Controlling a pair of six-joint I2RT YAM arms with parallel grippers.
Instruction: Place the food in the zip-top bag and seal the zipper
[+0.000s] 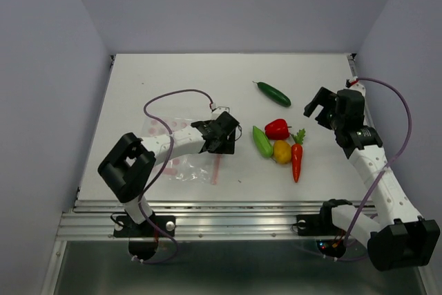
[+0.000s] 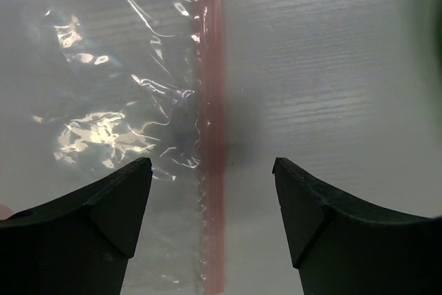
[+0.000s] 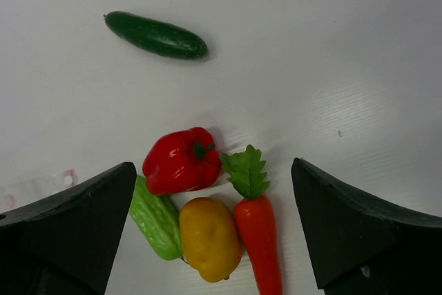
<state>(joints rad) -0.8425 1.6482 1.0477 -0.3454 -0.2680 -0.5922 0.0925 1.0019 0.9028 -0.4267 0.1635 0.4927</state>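
Note:
The clear zip-top bag point(image 1: 181, 159) lies flat on the table at the left, its pink zipper point(image 1: 216, 168) on the right edge. My left gripper point(image 1: 226, 140) is open low over that edge; in the left wrist view the zipper point(image 2: 210, 136) runs between its fingers and the bag point(image 2: 103, 101) spreads left. The red bell pepper point(image 1: 277, 129), light green pod point(image 1: 262, 141), yellow-orange piece point(image 1: 282, 151) and carrot point(image 1: 297, 159) lie clustered mid-table; the dark green cucumber point(image 1: 273, 93) lies farther back. My right gripper point(image 1: 316, 110) is open and empty above them; they show in its view: pepper point(image 3: 181, 160), pod point(image 3: 157, 220), yellow-orange piece point(image 3: 208, 238), carrot point(image 3: 258, 236), cucumber point(image 3: 155, 34).
The white table point(image 1: 173, 81) is walled by grey panels on the left, back and right. A metal rail point(image 1: 207, 222) runs along the near edge by the arm bases. Purple cables loop over each arm.

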